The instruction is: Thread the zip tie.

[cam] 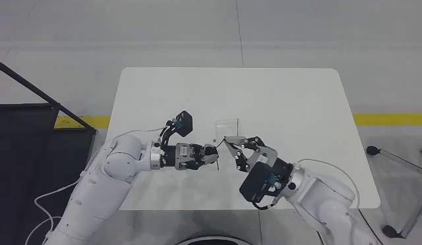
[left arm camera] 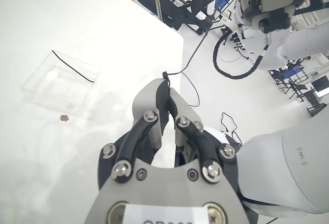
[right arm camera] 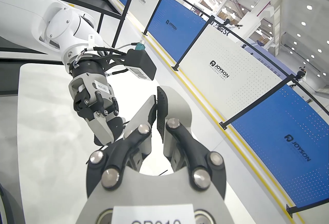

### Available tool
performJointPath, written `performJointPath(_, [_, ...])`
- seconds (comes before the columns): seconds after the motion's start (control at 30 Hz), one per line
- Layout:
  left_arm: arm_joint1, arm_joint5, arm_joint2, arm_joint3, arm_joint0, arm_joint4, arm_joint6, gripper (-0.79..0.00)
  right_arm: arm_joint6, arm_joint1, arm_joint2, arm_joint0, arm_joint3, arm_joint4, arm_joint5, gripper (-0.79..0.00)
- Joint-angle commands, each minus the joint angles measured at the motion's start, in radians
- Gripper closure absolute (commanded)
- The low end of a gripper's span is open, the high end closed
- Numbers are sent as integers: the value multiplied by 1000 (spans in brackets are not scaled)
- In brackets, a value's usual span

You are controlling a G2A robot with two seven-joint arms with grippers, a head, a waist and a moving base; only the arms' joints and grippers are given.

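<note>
My left gripper is shut on a black zip tie. The tie's end pokes out past the fingertips and its thin strap bends away to my right gripper. In the top view the left gripper sits near the table's front, tip to tip with my right gripper, a small gap between them. The right gripper is shut, pads pressed together, and seems to hold the strap's end. The right wrist view has the left gripper just beyond it.
A clear plastic tray stands just behind the grippers at mid-table. A second black zip tie lies across the tray. A small brown speck lies on the white table in front of it.
</note>
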Motion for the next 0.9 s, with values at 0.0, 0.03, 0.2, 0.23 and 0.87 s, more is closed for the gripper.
performJointPath(0.0, [0, 0, 0, 0, 0, 0, 0, 0, 3, 0, 1, 0, 1, -2, 2, 0])
performJointPath(0.03, [0, 0, 0, 0, 0, 0, 0, 0, 6, -1, 2, 0, 1, -5, 7, 0])
performJointPath(0.2, [0, 0, 0, 0, 0, 0, 0, 0, 12, -3, 0, -2, -1, -14, 22, 0])
performJointPath(0.23, [0, 0, 0, 0, 0, 0, 0, 0, 12, -3, -1, -2, -2, -15, 23, 0])
performJointPath(0.87, [0, 0, 0, 0, 0, 0, 0, 0, 62, -8, -35, 18, 0, -72, -25, 0])
